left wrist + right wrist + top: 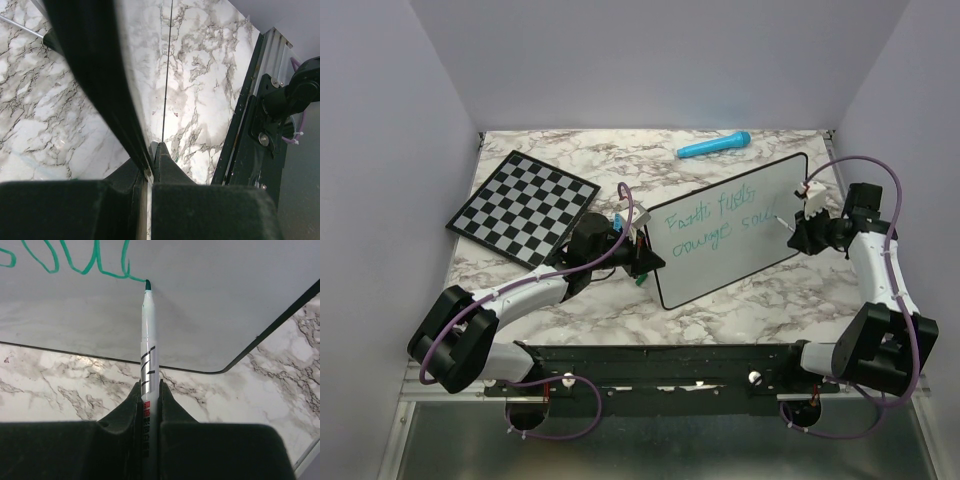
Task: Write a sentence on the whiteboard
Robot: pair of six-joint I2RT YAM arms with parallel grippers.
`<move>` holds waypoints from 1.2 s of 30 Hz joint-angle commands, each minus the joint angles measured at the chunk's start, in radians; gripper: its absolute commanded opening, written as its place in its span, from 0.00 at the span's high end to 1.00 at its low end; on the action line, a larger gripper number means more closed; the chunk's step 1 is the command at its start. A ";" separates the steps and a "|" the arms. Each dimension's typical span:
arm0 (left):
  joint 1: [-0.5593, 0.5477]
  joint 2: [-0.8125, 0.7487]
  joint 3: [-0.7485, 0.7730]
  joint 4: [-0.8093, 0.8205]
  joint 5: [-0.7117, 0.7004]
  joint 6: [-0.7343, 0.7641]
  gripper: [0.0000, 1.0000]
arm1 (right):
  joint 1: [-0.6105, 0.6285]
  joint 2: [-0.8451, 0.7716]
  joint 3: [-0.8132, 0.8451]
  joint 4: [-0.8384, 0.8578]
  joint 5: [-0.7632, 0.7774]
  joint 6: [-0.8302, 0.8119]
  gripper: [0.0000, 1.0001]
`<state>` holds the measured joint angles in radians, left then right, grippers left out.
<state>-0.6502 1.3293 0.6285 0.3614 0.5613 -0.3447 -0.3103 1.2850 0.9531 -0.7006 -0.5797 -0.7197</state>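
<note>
The whiteboard (740,255) lies tilted on the marble table, black-framed, with the teal sentence (715,222) in two scrawly lines on it. My left gripper (646,258) is shut on the board's left edge. In the left wrist view the black frame (95,65) runs down into that gripper (154,150). My right gripper (802,233) is shut on a white marker (148,340) with a green tip. The tip touches the whiteboard (225,300) at the end of the last teal stroke (80,265). That gripper (149,387) clamps the barrel from both sides.
A black-and-white chessboard (523,207) lies at the back left. A blue cylindrical object (714,146) rests near the back wall. Lilac walls close in three sides. The black base rail (670,365) runs along the near edge.
</note>
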 commanded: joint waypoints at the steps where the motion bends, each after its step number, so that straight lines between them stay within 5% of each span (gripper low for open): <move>1: -0.008 0.030 -0.023 -0.139 -0.028 0.128 1.00 | -0.016 -0.003 0.053 -0.005 0.021 -0.003 0.99; 17: -0.009 0.019 -0.021 -0.133 -0.028 0.127 1.00 | -0.027 -0.294 0.032 -0.073 -0.339 0.049 1.00; 36: -0.009 -0.059 -0.056 -0.049 -0.035 0.043 1.00 | -0.044 -0.420 -0.062 -0.080 -0.577 0.141 0.99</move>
<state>-0.6563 1.2922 0.6094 0.3557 0.5537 -0.3405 -0.3401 0.8928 0.9161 -0.7650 -1.0889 -0.5976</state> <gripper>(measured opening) 0.061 0.148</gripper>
